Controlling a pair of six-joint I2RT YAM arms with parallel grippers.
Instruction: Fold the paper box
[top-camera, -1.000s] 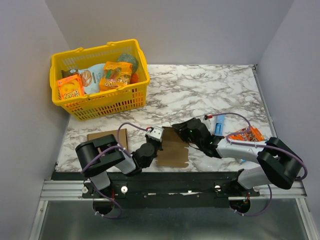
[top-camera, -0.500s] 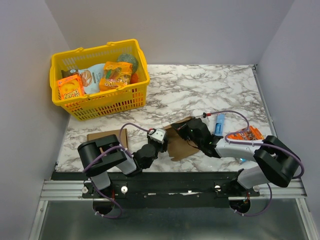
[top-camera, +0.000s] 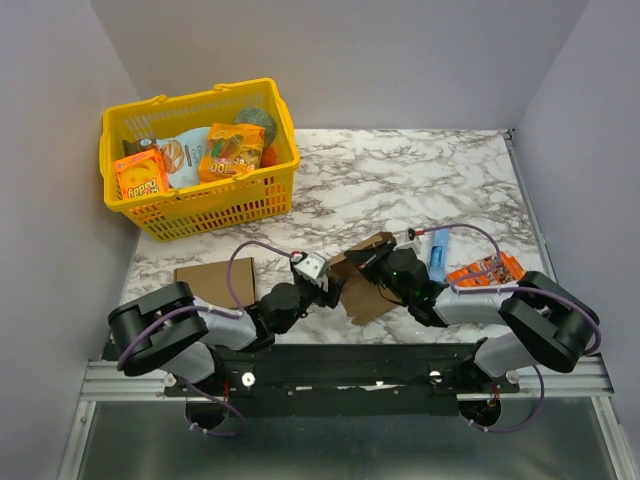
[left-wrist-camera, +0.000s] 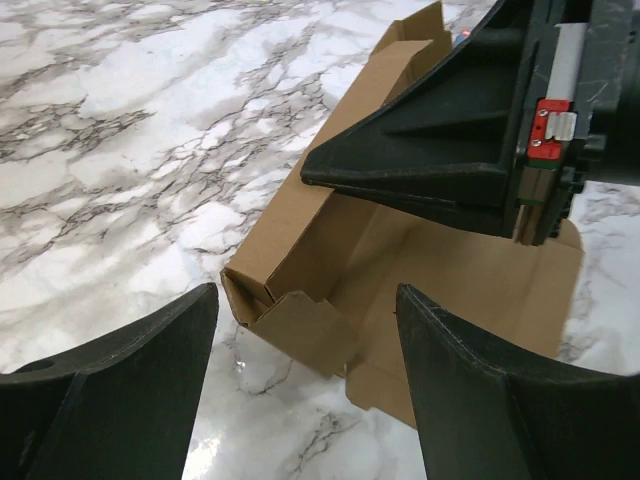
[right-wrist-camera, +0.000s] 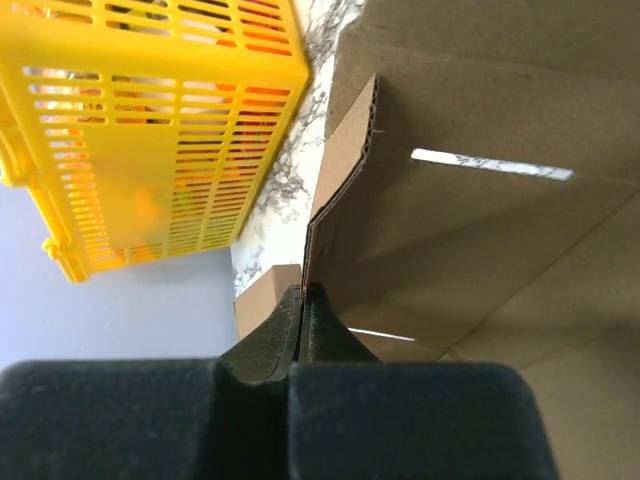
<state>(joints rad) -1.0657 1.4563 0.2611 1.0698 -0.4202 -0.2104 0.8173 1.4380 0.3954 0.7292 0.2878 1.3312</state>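
The paper box (top-camera: 364, 292) is a small piece of creased brown cardboard at the near middle of the marble table, tilted with its far-left side raised. My right gripper (top-camera: 372, 262) is shut on the upper edge of a standing wall of the box (right-wrist-camera: 470, 230); in the right wrist view its fingertips (right-wrist-camera: 303, 295) pinch that edge. My left gripper (top-camera: 333, 290) stands open just left of the box. In the left wrist view the left gripper (left-wrist-camera: 305, 300) straddles a folded corner flap of the box (left-wrist-camera: 300, 325) without touching it.
A yellow basket (top-camera: 190, 100) full of snack packs stands at the far left, also seen in the right wrist view (right-wrist-camera: 150, 130). A flat brown cardboard rectangle (top-camera: 205, 280) lies near left. A blue object (top-camera: 438, 250) and an orange packet (top-camera: 485, 272) lie right of the box.
The right gripper shut on the box edge and raised that side off the table. The left gripper opened and let go, and the left arm rose a little.
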